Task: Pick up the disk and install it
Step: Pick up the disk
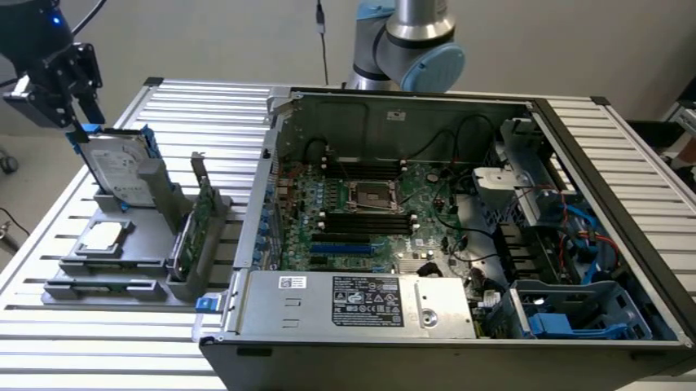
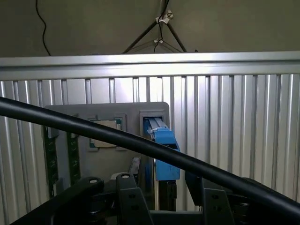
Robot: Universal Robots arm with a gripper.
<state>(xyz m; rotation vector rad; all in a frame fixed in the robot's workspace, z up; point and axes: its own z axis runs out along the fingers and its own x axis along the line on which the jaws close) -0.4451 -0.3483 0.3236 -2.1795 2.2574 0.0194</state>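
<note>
While it hangs over the rack, the black two-finger gripper (image 1: 87, 118): jaws spread, not holding anything
Flat silver-grey metal disk with white label (image 1: 114, 167): standing upright right below the fingertips
Blue plastic carrier (image 2: 165, 150): frames the disk, top edge lines up with the gap between the jaws
Grey plastic rack (image 1: 120, 244): under the tool, holds the disk
Open black computer case (image 1: 435, 96): well away from the tool

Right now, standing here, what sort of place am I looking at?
Probably a robotics lab or test bench for computer assembly: an opened computer case lies on a slatted metal table, a robot arm rises beyond it, and a disk sits upright in a grey holder.
</note>
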